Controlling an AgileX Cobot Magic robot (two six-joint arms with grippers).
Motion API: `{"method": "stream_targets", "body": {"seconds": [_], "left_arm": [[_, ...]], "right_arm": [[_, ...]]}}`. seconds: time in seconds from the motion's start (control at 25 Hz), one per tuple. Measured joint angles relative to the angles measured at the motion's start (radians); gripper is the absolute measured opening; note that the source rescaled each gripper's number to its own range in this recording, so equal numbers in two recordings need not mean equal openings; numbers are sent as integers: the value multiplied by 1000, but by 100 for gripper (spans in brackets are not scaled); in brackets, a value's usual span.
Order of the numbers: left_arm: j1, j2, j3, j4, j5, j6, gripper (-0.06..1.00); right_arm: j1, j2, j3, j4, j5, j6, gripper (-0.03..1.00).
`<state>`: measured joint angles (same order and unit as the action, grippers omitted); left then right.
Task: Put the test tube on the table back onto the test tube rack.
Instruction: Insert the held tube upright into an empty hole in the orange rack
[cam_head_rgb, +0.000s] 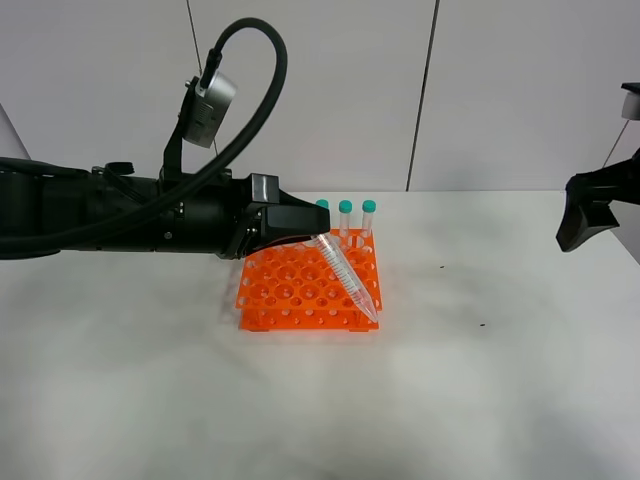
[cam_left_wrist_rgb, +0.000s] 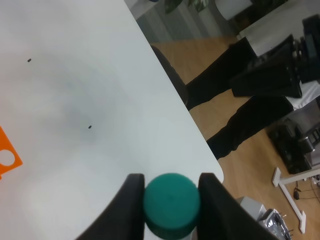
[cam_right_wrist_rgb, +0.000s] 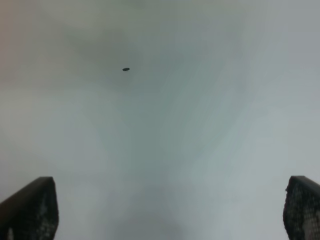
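Observation:
My left gripper (cam_head_rgb: 312, 238) is shut on the test tube (cam_head_rgb: 347, 277), gripping it at its teal-green cap (cam_left_wrist_rgb: 171, 204) between two black fingers (cam_left_wrist_rgb: 131, 200). The clear tube slants down to the right over the orange test tube rack (cam_head_rgb: 290, 292). Its pointed tip is at the rack's front right corner; I cannot tell whether it sits in a hole. Three other capped tubes (cam_head_rgb: 345, 212) stand in the rack's back row. My right gripper (cam_head_rgb: 580, 225) is open and empty over the white table (cam_head_rgb: 480, 380), far to the right; its fingers (cam_right_wrist_rgb: 30, 210) show wide apart in the right wrist view.
A corner of the rack (cam_left_wrist_rgb: 7, 156) shows in the left wrist view, with the table's rounded edge (cam_left_wrist_rgb: 200, 145) and the floor beyond it. Small dark specks (cam_head_rgb: 482, 324) lie on the table to the right of the rack.

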<state>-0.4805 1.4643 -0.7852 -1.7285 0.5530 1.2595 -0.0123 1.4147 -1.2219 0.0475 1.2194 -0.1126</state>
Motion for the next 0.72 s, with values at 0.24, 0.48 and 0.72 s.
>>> {"method": "stream_targets", "body": {"seconds": [0.24, 0.48, 0.72], "left_arm": [[0, 0, 0, 0, 0, 0, 1], [0, 0, 0, 0, 0, 0, 1], [0, 0, 0, 0, 0, 0, 1]], "right_arm": [[0, -178, 192, 0, -1, 11, 100], [0, -547, 456, 12, 2, 11, 100], [0, -974, 627, 31, -59, 28, 100]]}}
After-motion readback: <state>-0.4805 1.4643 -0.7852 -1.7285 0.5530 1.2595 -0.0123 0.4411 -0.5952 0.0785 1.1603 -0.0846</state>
